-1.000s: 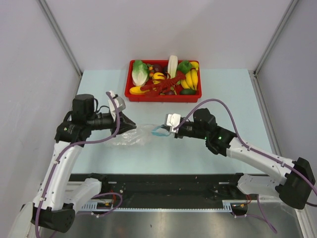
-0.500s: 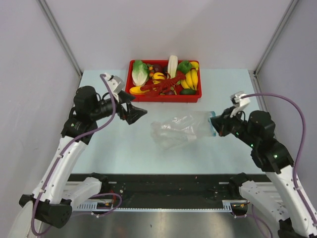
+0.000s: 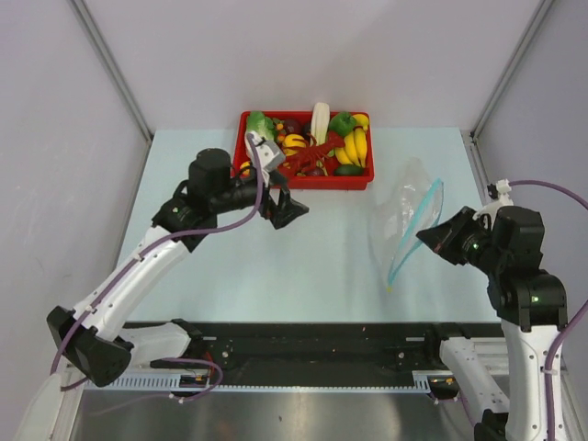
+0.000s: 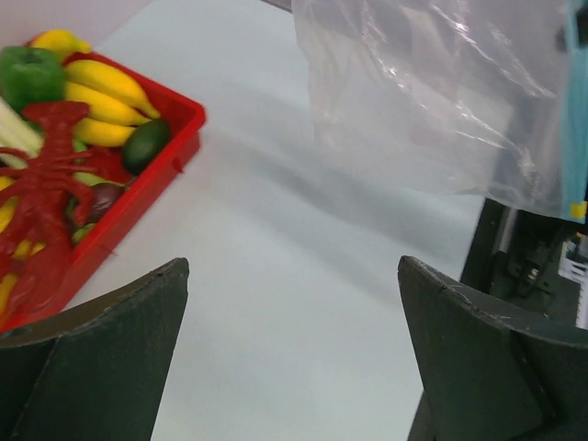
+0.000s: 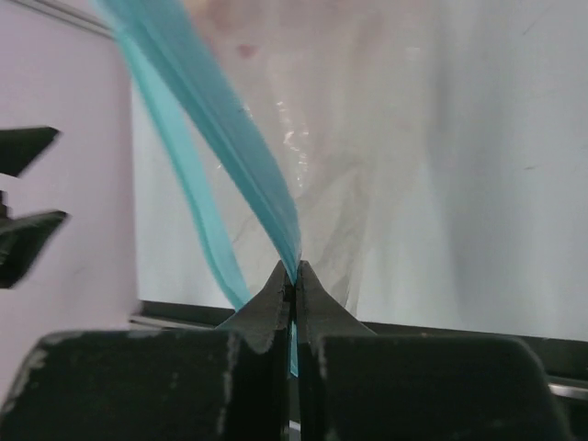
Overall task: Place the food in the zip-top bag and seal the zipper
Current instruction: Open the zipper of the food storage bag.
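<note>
**Left claw empty by the tray, right claw holding the bag by its zipper**

The food (image 3: 303, 145) sits heaped in the red tray (image 3: 306, 182) at the middle of the worktop's (image 3: 276, 276) far edge. I can pick out a leafy cabbage (image 3: 260, 134), bananas (image 3: 354, 145) and a red lobster (image 3: 308, 158) among it. None of it is in the bag yet.

The left claw (image 3: 294, 212) hovers just in front of the tray's near rim. Its fingers are spread wide and nothing is between them. From its own camera the tray lies ahead and to one side, close by. This arm is plainly the nearer one to the food.

The right claw (image 3: 428, 237) is closed tight on the zipper (image 3: 415, 237) of the zip-top bag (image 3: 400, 207), holding it up off the worktop near the right edge. In the wrist view two blue bands rise from the pinch and part from each other, so the mouth looks at least partly open. I cannot tell whether one lip or both is in the grip.

The blue strip's long axis runs roughly from the far edge toward the near edge. The clear body of the bag billows on the tray's side of the strip. So the mouth seems to face the right edge, away from the food. To my eye, a piece picked by the left claw has to cross to the right side and come round to that opening.
</note>
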`<action>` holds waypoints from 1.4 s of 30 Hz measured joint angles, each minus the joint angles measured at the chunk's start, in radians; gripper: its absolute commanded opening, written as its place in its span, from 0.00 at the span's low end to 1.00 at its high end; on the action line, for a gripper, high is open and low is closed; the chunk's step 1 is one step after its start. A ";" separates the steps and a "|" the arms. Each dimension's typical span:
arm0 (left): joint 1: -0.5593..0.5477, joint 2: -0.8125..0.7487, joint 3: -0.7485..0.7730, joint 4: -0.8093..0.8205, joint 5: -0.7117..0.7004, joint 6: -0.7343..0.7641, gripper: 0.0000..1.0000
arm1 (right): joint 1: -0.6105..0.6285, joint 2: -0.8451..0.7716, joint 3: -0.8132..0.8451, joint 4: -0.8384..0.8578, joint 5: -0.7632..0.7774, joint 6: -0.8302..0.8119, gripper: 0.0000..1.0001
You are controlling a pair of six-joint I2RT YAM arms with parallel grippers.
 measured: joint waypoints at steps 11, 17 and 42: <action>-0.169 0.145 0.005 0.117 0.109 -0.125 0.97 | 0.038 0.110 -0.058 0.180 -0.087 0.134 0.00; -0.211 0.354 0.085 0.200 0.090 -0.263 0.85 | 0.112 0.233 -0.129 0.289 -0.079 0.113 0.00; -0.163 0.637 0.289 0.256 0.245 -0.445 0.82 | 0.135 0.328 -0.142 0.420 -0.058 0.043 0.00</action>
